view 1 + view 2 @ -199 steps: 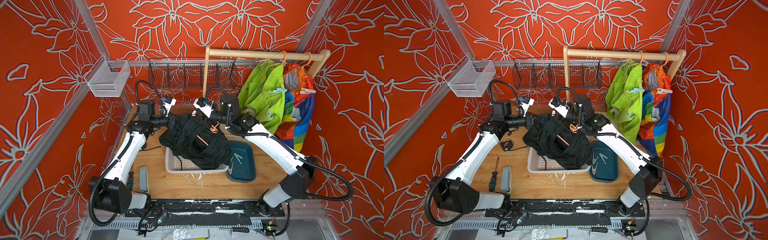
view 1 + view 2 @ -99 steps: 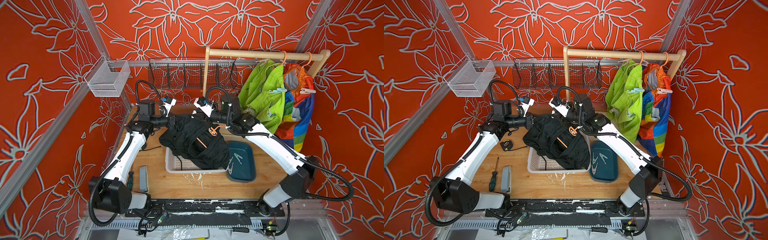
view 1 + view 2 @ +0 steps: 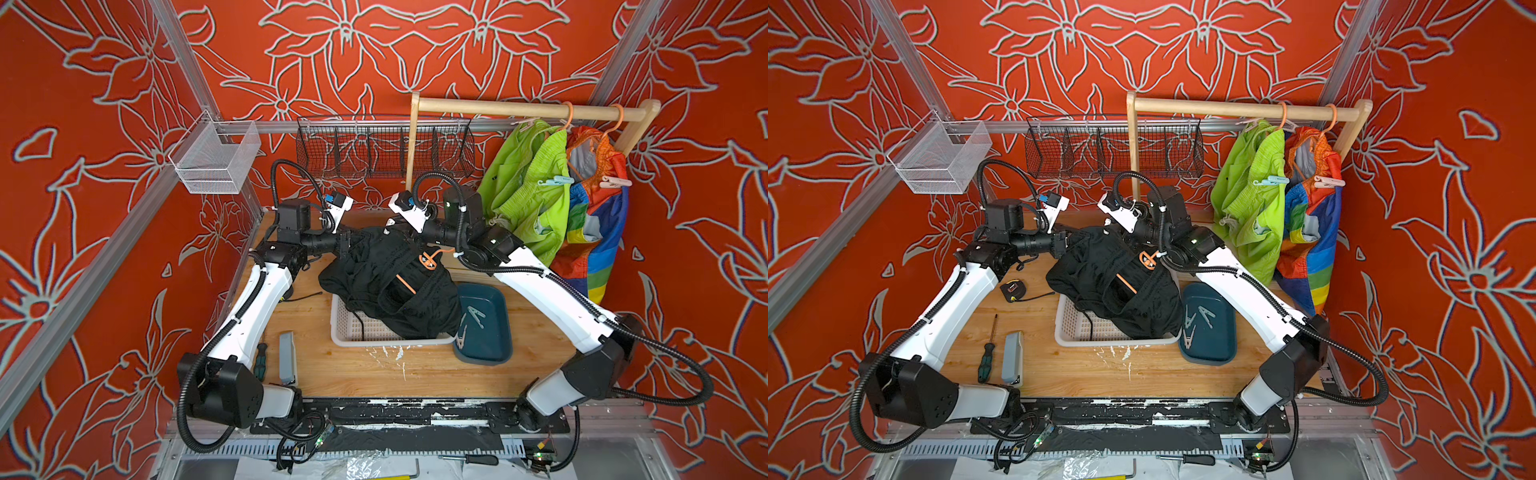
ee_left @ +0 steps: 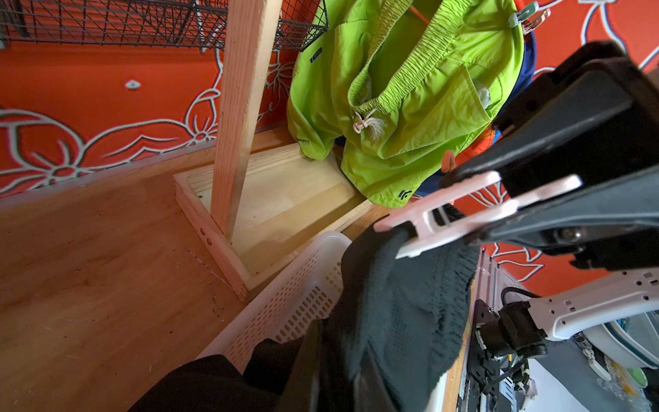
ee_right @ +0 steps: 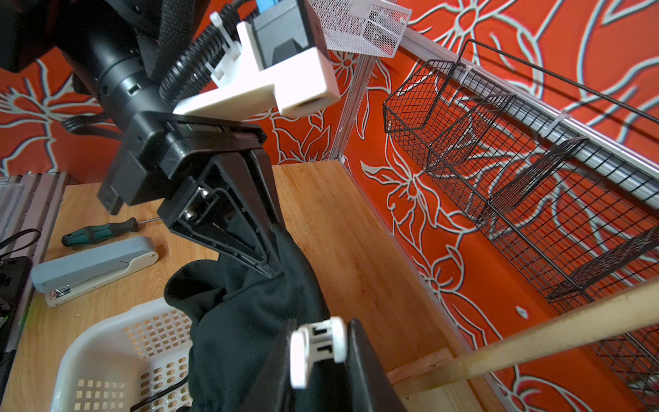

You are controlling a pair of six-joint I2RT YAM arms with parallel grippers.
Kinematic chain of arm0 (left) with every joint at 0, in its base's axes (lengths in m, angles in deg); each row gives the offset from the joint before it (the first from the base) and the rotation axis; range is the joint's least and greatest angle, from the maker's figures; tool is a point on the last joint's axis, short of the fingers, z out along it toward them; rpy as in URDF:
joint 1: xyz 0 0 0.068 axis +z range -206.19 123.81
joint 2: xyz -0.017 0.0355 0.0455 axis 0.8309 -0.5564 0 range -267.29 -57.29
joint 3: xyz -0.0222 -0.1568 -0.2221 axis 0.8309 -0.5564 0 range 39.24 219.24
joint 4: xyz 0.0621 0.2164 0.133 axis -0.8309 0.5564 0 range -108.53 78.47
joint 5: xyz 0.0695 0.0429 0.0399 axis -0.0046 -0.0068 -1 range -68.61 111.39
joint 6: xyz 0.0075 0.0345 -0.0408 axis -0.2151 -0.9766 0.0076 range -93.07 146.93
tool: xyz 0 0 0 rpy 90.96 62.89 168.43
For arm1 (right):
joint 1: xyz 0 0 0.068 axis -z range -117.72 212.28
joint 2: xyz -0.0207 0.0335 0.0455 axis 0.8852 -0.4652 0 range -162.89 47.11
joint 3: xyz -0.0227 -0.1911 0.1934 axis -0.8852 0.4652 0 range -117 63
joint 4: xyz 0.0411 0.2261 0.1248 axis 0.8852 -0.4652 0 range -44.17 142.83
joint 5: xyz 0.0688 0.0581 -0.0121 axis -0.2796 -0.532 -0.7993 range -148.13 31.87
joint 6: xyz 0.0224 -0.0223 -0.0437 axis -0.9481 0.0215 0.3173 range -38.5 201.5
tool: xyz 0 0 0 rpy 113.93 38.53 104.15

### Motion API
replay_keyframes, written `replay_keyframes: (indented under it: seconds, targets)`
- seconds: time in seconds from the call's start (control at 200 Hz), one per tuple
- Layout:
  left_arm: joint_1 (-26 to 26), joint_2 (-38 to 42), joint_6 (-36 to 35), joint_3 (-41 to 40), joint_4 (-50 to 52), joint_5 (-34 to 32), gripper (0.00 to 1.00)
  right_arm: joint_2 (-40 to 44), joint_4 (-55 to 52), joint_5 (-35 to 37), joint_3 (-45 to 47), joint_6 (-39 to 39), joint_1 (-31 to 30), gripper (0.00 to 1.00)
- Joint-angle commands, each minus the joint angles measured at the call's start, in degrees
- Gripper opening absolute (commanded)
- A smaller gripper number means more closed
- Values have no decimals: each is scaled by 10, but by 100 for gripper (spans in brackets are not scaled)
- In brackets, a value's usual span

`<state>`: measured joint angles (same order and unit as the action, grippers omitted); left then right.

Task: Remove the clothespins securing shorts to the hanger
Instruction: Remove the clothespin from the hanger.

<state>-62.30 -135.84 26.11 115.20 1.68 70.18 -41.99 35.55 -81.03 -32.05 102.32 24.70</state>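
Black shorts (image 4: 403,303) over basket (image 4: 303,281) — right fingers (image 4: 552,139) on pale clothespin (image 4: 424,219)

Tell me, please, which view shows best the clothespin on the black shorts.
The left wrist view: the clothespin lies side-on there, biting the black shorts, its handles between the right fingers. The right wrist view shows only its end. In the top views I cannot make it out.

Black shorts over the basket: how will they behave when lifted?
Likely floppy: black shorts sag in folds from the left gripper into the white basket. Probably light: thin mesh weave. Dangling drawstring may snag the basket's holes.
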Motion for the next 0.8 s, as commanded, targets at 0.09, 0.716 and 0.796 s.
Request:
replay_keyframes:
  seconds: [0.09, 0.716, 0.796]
  targets:
    - [-1, -4, -1, 14, -4, 8, 0, 38, 22, 9, -15, -3, -2, 20]
    - [29, 41, 9, -3, -32, -127, 0, 318, -98, 239, 292, -135, 96, 21]
    - [40, 53, 17, -10, -45, -143, 0, 339, -111, 276, 340, -173, 101, 21]
